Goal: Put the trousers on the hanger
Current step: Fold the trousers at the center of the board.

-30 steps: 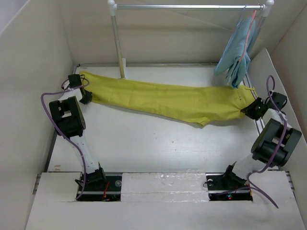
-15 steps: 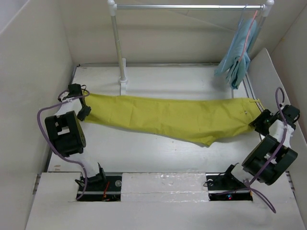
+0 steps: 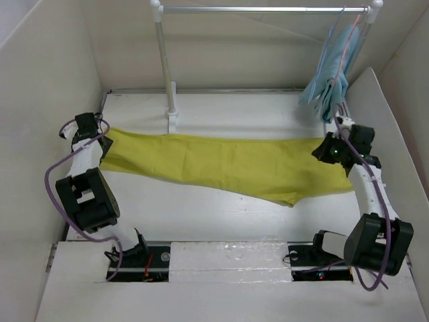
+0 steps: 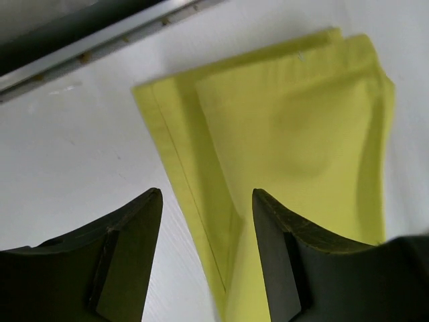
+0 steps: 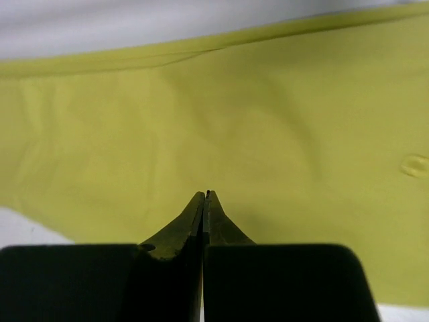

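**Trousers flat on the table, one claw apart, one together**

The trousers (image 3: 228, 164) lie stretched flat across the white table (image 3: 221, 215), with the leg ends to the left. The left gripper (image 4: 206, 201) hangs over the hems, fingers spread apart, the cloth's edge showing between them. The right gripper (image 5: 204, 196) sits well above the right end, fingers pressed together with no cloth visibly pinched. Behind, a light-blue cloth (image 3: 328, 80) hangs from the rail (image 3: 261, 10).
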Controlling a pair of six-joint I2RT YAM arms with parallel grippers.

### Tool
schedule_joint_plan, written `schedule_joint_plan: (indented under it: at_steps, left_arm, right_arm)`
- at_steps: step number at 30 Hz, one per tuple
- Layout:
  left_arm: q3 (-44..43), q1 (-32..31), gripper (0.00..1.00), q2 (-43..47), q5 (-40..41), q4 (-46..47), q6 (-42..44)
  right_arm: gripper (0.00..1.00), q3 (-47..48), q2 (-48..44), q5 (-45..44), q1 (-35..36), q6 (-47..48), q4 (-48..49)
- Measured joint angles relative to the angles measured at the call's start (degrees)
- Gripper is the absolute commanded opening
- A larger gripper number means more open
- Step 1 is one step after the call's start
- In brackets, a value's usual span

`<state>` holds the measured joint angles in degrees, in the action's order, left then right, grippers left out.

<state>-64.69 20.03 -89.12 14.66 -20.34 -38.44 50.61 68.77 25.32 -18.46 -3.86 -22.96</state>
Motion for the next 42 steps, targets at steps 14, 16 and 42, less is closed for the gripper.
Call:
schedule_joint_plan:
  at_steps: [14,16,42]
  left_arm:
    - [-6.0,2.2,0.08,-14.1,-8.8,8.3,0.5]
    - [-6.4,2.2,0.00,-15.0,-9.4,8.5,0.9]
    - [-29.0,2.8,0.68,-21.9,3.0,-15.1,4.0]
  right_arm:
    - [0.49,1.8,11.5,0.5,30.3,6.7,0.0]
    - [0.49,1.8,12.5,0.5,31.6,6.7,0.2]
    - [0.52,12.5,23.1,1.9,29.0,11.2,1.3]
